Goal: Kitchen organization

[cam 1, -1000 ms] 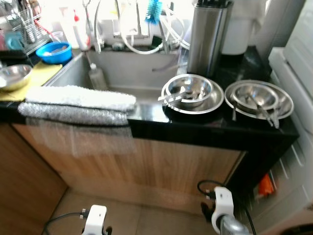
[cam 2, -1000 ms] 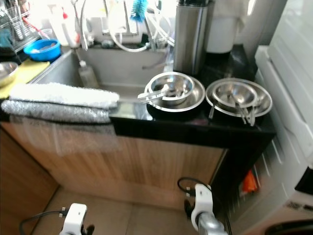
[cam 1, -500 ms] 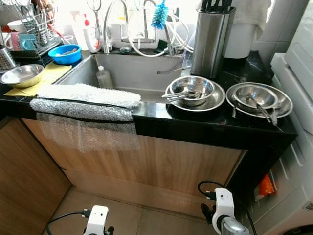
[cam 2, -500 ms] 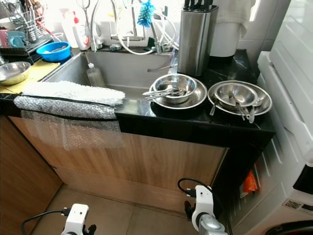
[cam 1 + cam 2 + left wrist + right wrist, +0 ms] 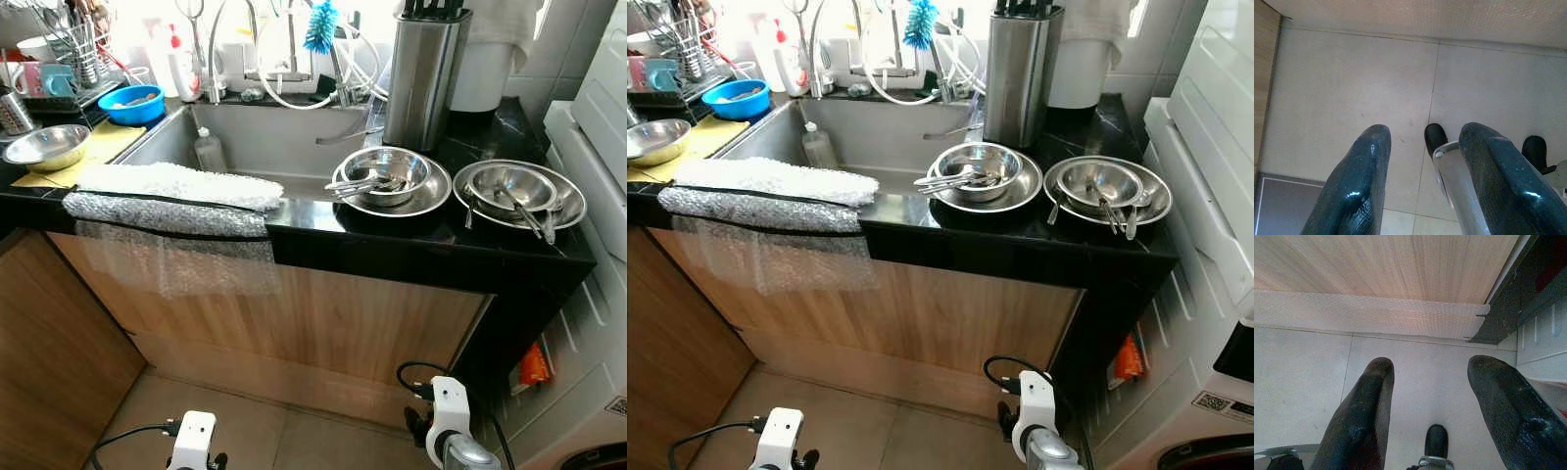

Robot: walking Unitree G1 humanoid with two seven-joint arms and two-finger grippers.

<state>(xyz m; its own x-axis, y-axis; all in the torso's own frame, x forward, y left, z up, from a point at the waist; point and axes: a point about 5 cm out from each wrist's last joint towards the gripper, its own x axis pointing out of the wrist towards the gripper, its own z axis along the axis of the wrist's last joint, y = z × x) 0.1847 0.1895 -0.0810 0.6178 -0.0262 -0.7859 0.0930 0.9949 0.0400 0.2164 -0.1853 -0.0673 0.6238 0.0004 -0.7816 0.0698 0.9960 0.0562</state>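
On the black counter (image 5: 431, 250), right of the sink (image 5: 265, 147), sit two stacks of steel dishes. The nearer-to-sink stack (image 5: 390, 181) holds a bowl with several utensils; the other stack (image 5: 517, 191) carries spoons too. Another steel bowl (image 5: 44, 147) rests on a yellow cloth left of the sink. Both arms hang low in front of the cabinet, the left wrist (image 5: 193, 439) and the right wrist (image 5: 446, 416) near the floor. My left gripper (image 5: 1425, 131) is open over floor tiles with nothing between its fingers. My right gripper (image 5: 1431, 363) is open too, pointing at the cabinet's base.
Bubble wrap (image 5: 167, 223) drapes over the sink's front edge. A steel knife block (image 5: 423, 73) stands behind the bowls. A blue bowl (image 5: 130, 103) and a dish rack (image 5: 59, 64) are at back left. A white appliance (image 5: 598, 147) flanks the counter's right.
The camera has barely moved, so the counter and cabinet show as before. Nothing on the counter has moved, and both arms still hang low.
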